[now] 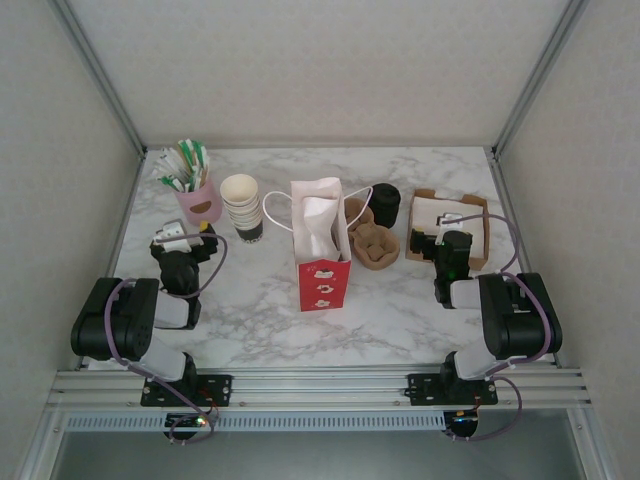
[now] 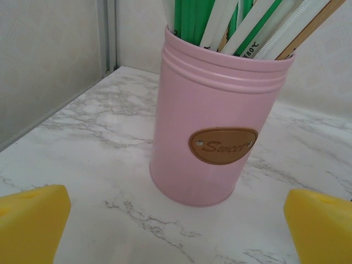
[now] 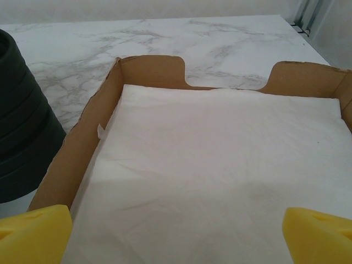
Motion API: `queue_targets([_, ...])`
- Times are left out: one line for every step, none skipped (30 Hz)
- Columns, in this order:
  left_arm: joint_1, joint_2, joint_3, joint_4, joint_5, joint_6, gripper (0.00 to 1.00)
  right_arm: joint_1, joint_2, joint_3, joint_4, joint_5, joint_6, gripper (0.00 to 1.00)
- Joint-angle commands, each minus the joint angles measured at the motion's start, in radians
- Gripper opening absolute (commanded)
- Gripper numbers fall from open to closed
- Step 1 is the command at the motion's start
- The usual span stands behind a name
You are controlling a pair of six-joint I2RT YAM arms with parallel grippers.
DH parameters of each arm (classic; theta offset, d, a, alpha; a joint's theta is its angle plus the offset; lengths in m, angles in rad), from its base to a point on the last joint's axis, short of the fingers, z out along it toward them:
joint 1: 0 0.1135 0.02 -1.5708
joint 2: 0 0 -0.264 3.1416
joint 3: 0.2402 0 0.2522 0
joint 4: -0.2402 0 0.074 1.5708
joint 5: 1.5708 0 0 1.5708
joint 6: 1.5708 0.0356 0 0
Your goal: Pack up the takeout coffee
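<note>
The takeout coffee is out of view. My left gripper (image 1: 186,238) is held up at the table's left, open, its yellow fingertips (image 2: 34,220) wide apart and pointing at a pink tin (image 2: 204,132) of straws and stirrers, with bare marble between them. At the right, my right gripper (image 1: 447,238) is open over the near edge of a cardboard tray (image 3: 82,148) that holds white napkins (image 3: 220,176); nothing sits between its fingers. A red paper bag (image 1: 322,250) stands open and upright at the table's centre.
A stack of lidless cream cups (image 1: 242,205) stands right of the pink tin (image 1: 200,202). A brown pulp cup carrier (image 1: 374,243) and a black stack of lids (image 1: 385,203) sit between the bag and the tray (image 1: 478,232). Bare marble lies in front of the bag.
</note>
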Motion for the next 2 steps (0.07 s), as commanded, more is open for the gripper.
queue_targets([0.01, 0.004, 0.013, 0.008, 0.015, -0.013, 1.0, 0.001, 0.007, 0.008, -0.002, -0.004, 0.013, 0.99])
queue_targets([0.01, 0.004, 0.014, 0.007, 0.015, -0.012, 1.0, 0.001, 0.007, 0.007, -0.003, -0.004, 0.013, 0.99])
